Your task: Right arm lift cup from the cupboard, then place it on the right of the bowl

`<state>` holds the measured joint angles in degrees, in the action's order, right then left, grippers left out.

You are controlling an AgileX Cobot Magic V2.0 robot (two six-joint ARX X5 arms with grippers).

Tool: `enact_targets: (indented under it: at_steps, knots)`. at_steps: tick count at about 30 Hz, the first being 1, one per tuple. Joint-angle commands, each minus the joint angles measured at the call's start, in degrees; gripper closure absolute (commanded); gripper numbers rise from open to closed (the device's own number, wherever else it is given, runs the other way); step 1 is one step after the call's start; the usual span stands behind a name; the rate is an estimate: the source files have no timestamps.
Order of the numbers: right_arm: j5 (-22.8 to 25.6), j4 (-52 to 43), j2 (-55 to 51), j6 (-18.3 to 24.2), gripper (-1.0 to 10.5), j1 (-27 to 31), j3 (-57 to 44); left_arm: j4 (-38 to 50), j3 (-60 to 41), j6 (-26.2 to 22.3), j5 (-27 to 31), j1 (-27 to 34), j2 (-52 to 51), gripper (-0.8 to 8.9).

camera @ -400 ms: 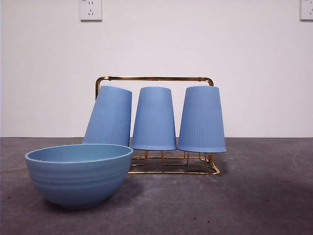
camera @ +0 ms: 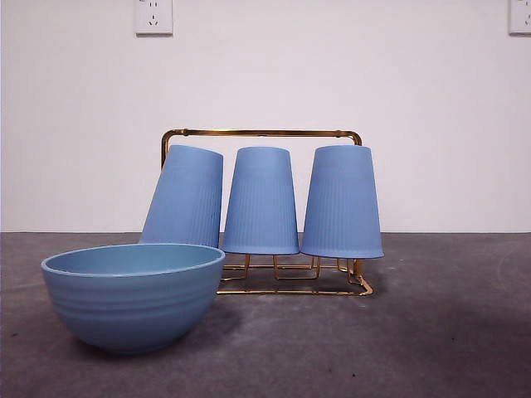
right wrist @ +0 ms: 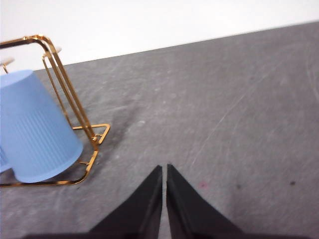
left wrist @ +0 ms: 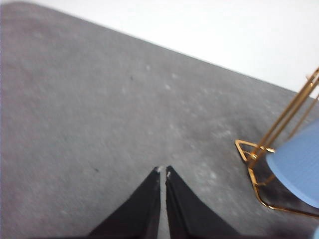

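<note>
From the front you see three upturned cups on the gold cupboard (camera: 264,133): the left cup (camera: 186,197) leans, the middle cup (camera: 261,201) and the right cup (camera: 342,203) stand straight. The bowl (camera: 133,297) sits on the grey table (camera: 431,332) in front, overlapping the leaning cup's base. Neither arm shows here.

In your left wrist view, the left gripper (left wrist: 163,173) has its jaws pressed together, holding nothing, above bare table near the cupboard's end.

In your right wrist view, the right gripper (right wrist: 164,169) is likewise closed on nothing, apart from the nearest cup (right wrist: 35,127) on the cupboard.
</note>
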<state>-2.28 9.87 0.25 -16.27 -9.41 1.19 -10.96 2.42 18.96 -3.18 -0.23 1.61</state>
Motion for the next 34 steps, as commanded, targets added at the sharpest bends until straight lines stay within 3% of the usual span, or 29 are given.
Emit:
enact_targets:
  at_steps: [1,4,9,15,19,25,34]
  knots:
    - [-1.49,0.22,0.44,-5.70,9.3,-0.72,2.84,0.72,2.58,2.62,-0.28,-0.57,1.62,7.99]
    - [-2.29,2.75,1.92,-7.80,9.4,-1.51,7.10,0.74,5.49,4.76,-0.31,-1.27,4.46,7.99]
    - [-2.99,6.47,5.90,-7.37,9.3,-2.58,14.99,0.70,11.47,6.03,-1.40,-2.43,10.47,7.99]
    - [-9.01,10.82,12.83,-6.34,9.4,-2.86,24.22,-0.26,20.50,5.75,-3.93,-3.30,19.52,7.99]
    - [-15.04,14.91,18.14,-3.08,9.3,-2.86,29.59,-0.57,26.08,5.25,-10.51,-3.69,25.81,7.99]
    - [-24.92,20.59,26.60,3.13,9.4,-2.86,36.09,-4.55,34.69,0.04,-20.24,-5.64,35.32,7.99]
    - [-32.48,32.41,37.86,16.81,9.3,-3.28,44.98,-10.78,43.71,-5.75,-38.49,-10.10,45.42,7.99]
